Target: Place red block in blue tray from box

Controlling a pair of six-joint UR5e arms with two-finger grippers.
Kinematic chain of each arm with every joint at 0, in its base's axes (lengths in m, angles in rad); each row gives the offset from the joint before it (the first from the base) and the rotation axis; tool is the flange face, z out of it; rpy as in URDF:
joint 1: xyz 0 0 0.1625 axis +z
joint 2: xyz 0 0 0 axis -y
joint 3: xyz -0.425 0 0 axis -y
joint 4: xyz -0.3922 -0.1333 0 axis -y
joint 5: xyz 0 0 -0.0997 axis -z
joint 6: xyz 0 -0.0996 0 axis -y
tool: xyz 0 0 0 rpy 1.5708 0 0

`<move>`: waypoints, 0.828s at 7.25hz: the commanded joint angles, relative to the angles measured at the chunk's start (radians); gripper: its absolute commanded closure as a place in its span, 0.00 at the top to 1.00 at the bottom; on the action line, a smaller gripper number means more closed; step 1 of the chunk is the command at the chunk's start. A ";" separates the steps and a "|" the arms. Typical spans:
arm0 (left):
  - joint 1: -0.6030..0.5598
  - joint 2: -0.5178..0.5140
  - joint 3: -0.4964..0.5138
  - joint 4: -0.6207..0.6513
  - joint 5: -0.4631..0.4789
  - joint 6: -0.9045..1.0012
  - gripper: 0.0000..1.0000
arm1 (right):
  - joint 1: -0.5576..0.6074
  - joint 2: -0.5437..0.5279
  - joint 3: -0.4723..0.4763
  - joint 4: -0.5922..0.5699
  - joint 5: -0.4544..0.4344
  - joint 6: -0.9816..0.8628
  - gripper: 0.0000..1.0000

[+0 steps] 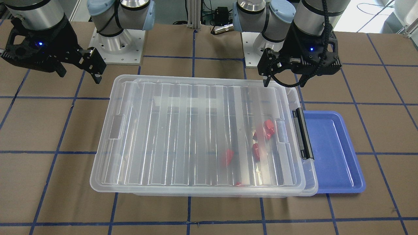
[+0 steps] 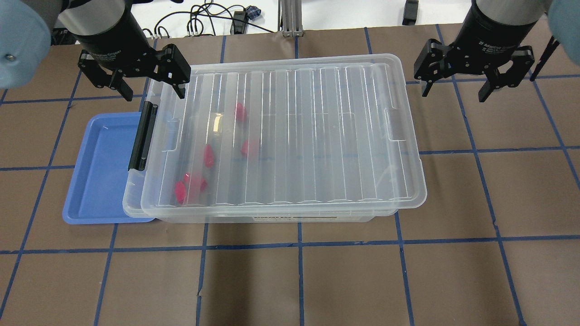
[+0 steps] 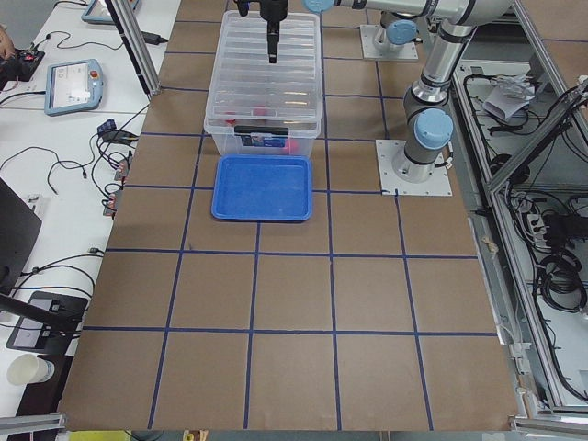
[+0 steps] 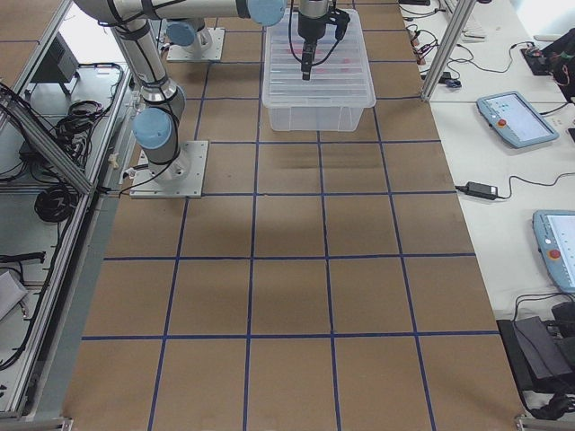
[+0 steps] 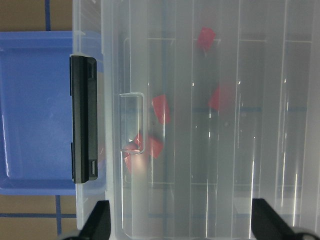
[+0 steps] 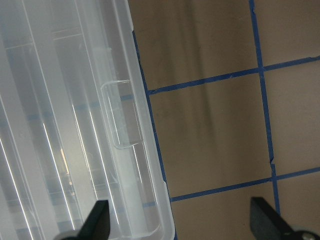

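Overhead, both grippers hang above table level, holding nothing. Left gripper (image 2: 152, 93): jaws spread wide, directly over the latch end of the box (image 2: 294, 136), whose ribbed lid is on. Several red blocks (image 2: 209, 155) lie inside, beneath the lid and just below this gripper. The blue tray (image 2: 99, 172) sits beside the black latch (image 2: 142, 136). Right gripper (image 2: 453, 93): jaws equally wide, just past the box's opposite short end.

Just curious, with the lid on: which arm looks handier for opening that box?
Probably left: the left gripper hangs by the box latch, nearest the red blocks and tray; the right gripper is opposite.
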 commanded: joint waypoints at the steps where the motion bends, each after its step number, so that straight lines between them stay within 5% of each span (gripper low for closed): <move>1: 0.000 0.000 0.000 -0.002 0.000 0.000 1.00 | -0.002 -0.001 0.000 -0.001 -0.001 0.000 1.00; 6: 0.000 0.000 -0.002 -0.002 0.000 0.000 1.00 | -0.002 0.011 0.005 -0.013 -0.005 0.002 1.00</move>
